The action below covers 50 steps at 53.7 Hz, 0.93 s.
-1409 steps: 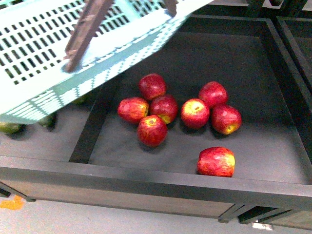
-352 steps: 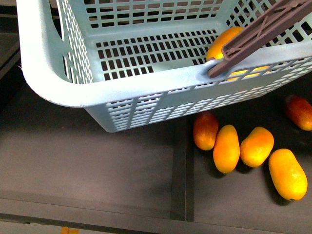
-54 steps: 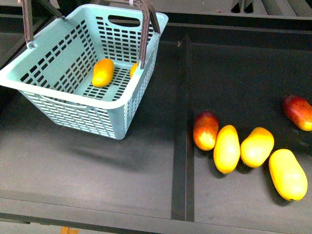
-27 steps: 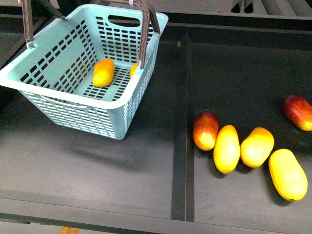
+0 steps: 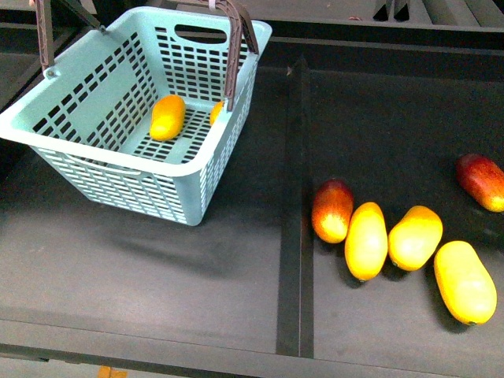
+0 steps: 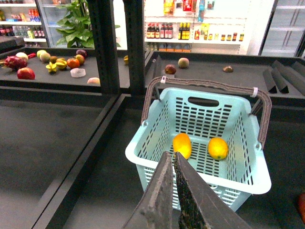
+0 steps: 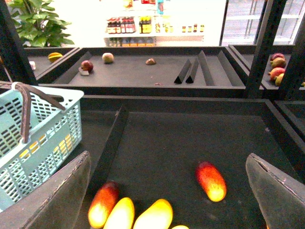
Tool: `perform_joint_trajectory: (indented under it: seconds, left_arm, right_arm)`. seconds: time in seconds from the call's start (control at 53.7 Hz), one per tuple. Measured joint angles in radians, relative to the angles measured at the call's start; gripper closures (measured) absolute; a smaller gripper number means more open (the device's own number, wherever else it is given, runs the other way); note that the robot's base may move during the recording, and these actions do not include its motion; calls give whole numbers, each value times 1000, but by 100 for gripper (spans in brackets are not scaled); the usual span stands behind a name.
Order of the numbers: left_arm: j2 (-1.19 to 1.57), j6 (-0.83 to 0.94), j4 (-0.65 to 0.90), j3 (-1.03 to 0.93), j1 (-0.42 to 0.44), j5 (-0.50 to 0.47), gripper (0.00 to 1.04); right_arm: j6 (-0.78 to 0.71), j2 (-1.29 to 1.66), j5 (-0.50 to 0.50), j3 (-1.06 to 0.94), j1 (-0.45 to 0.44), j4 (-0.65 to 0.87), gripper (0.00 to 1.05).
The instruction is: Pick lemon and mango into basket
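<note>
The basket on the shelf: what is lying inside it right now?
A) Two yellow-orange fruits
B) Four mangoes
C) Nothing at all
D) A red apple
A: the left wrist view shows the mango and the lemon lying side by side on the floor of the basket, and nothing else in it.

No readable text, brand, number or sign in any view. Bottles and packets on the back shelves (image 6: 190,33), at 12 o'clock in both wrist views, carry labels too small and blurred to read. Basket (image 5: 197,169) and fruit bear no markings.
</note>
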Motion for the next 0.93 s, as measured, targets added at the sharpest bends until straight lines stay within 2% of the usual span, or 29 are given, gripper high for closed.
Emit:
perform_joint_trajectory:
  seconds: [0.633,0.745,0.894,0.931]
  left_arm:
    - [-13,0,-6,0,0,0,102]
    - [-13,0,-6,0,0,0,78]
    - [-13,0,-6,0,0,0,52]
    - [-13,0,-6,0,0,0,42]
  right_arm:
    - [0,0,0,0,0,0,9]
    - [0,0,0,0,0,0,9]
    - [0,0,0,0,0,0,9]
    - [0,0,0,0,0,0,9]
